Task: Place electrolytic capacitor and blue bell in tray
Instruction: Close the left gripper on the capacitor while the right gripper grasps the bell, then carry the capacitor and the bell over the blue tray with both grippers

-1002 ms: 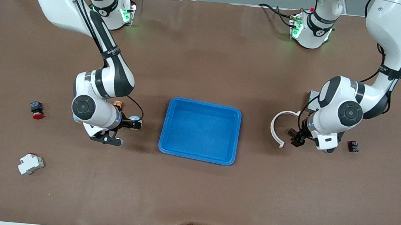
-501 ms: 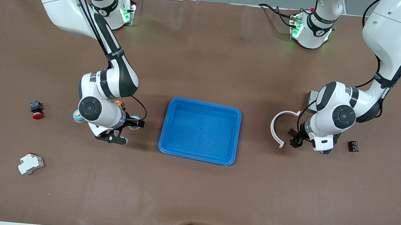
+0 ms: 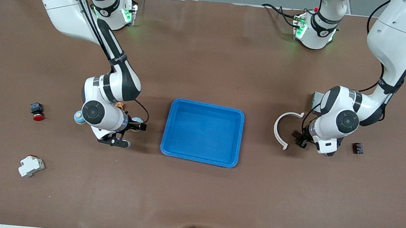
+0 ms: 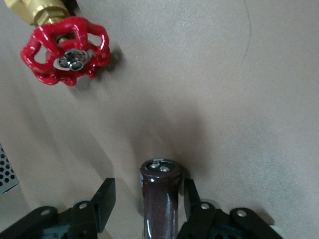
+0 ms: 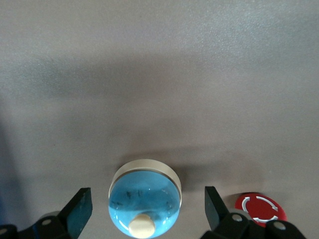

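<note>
The blue tray (image 3: 239,114) lies empty at the table's middle. The blue bell (image 3: 135,119), a blue dome on a white base with a tan knob, stands beside the tray toward the right arm's end. My right gripper (image 3: 138,123) is low around it. In the right wrist view the bell (image 5: 144,196) sits between the fingers of my open right gripper (image 5: 145,201). The dark-brown capacitor (image 3: 294,132) lies on its side toward the left arm's end. My left gripper (image 3: 298,137) is open, and its fingers flank the capacitor (image 4: 159,199) in the left wrist view (image 4: 148,191).
Near the capacitor are a white C-shaped ring (image 3: 279,131), a grey metal box (image 3: 315,99), a small black part (image 3: 358,148) and a red-handled valve (image 4: 65,42). Toward the right arm's end are a light-blue round part (image 3: 79,117), a red button (image 3: 37,115) and a white breaker (image 3: 30,166).
Both wrists have come lower over their parts and shifted slightly toward the tray. The bell, the capacitor and the tray have not moved.
</note>
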`<act>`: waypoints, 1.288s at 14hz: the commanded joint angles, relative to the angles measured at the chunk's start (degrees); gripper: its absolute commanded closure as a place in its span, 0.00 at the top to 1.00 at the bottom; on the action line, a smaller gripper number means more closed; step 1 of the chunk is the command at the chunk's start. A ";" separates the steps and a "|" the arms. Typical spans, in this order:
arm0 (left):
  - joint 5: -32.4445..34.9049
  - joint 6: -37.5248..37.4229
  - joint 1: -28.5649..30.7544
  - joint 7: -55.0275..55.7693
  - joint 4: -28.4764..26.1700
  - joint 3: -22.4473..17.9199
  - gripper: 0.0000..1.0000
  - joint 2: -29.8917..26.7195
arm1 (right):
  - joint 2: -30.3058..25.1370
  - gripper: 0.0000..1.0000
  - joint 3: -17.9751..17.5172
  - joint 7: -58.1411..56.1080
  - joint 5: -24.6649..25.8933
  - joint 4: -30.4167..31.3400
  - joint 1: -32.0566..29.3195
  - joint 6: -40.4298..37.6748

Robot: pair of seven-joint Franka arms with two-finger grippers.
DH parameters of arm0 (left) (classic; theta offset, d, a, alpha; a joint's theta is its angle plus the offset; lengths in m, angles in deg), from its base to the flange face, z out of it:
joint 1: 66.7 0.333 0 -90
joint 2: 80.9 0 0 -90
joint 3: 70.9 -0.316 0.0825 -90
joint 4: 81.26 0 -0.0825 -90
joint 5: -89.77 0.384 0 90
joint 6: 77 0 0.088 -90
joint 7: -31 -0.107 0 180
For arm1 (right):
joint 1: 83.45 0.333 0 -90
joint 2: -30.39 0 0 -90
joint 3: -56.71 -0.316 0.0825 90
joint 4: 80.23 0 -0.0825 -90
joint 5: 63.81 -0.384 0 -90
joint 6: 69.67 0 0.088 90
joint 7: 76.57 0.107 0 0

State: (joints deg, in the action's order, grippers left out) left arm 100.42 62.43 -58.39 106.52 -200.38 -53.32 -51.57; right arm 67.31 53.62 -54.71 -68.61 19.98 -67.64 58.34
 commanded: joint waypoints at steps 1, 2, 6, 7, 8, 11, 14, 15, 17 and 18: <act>1.39 0.58 0.21 0.68 -0.06 0.17 0.20 -0.06 | 0.69 1.00 0.11 0.46 -0.56 0.07 0.44 1.10; 1.39 0.40 0.21 0.68 0.03 0.17 0.00 -0.41 | 0.69 1.00 0.11 0.46 -0.56 0.07 0.53 1.10; 1.39 0.05 1.70 -0.29 2.30 0.34 0.00 -2.17 | 1.48 1.00 0.11 0.46 -0.56 0.07 0.71 1.71; 1.39 -1.17 1.18 -0.29 3.44 0.34 0.00 -2.00 | 1.48 1.00 0.11 0.46 -0.56 0.07 0.71 1.72; 1.30 -3.27 0.92 -0.29 5.28 0.43 0.00 -1.82 | 1.48 1.00 0.11 0.46 -0.56 0.07 0.71 1.72; 0.69 -11.53 0.22 0.23 10.82 1.13 0.00 -1.56 | 1.39 0.59 0.11 0.46 -0.56 -0.02 0.71 1.54; 0.69 -13.92 -1.11 -0.29 12.68 1.40 0.00 -1.56 | 1.39 0.18 0.11 -0.15 -0.56 -0.02 0.62 1.45; 0.69 -14.01 -1.54 -0.29 13.29 1.40 0.00 -1.64 | 1.39 0.08 0.11 -0.33 -0.56 -0.02 0.62 1.45; 0.69 -15.59 -2.16 -0.29 14.61 1.48 0.00 -1.82 | 1.22 0.04 0.11 -0.33 -0.56 -0.28 0.62 1.10; 0.69 -16.64 -2.25 -0.20 15.49 1.83 0.00 -2.08 | 1.13 0.04 0.11 -0.33 -0.56 -0.37 0.62 1.01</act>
State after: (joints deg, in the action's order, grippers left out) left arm 100.50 48.70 -60.45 106.33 -186.64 -51.96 -52.64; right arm 68.40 53.56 -54.77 -68.61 19.80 -67.44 59.40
